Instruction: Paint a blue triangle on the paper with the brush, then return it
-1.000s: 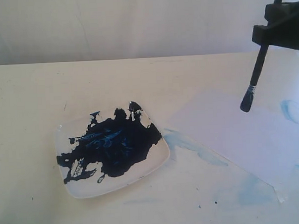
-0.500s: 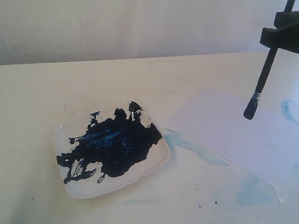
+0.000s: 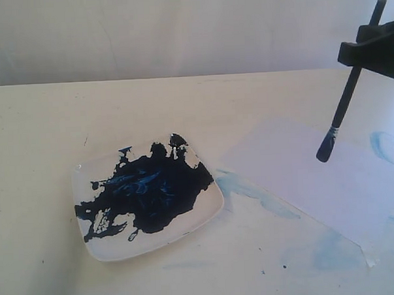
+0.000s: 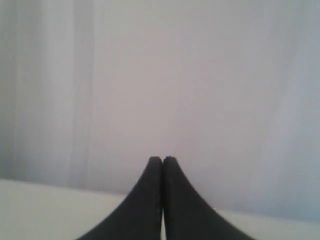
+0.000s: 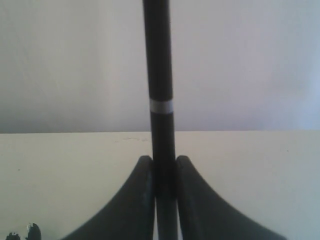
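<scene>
The right gripper has the brush pinched between its two fingers. The fingers are almost closed, with just the thin black stick between them. They hold it high up, below the silver band, so most of the stick hangs below them.

The brush stands nearly straight up and leans a little. Its top end points up and away from the paper. Its wet, dark bristle tip points down at the paper, over the part far from the camera. The tip is not close to the sheet. It hangs high above it and is not touching.

The paper looks bare. No blue triangle is on it yet, so the painting is not started. To paint, the tip has to go down onto the paper, straight below the fingers. The lean means the tip will land a bit to the side of the fingers, toward the plate. The plate, messy with dark blue paint, sits beside the paper, off its near corner. Some pale blue smears are on the table right at the paper's edge.

The left gripper is closed tight with nothing in it. Its camera shows only the wall and a strip of table, so I cannot tell where it is from the paper. The right arm is the one at the paper.
</scene>
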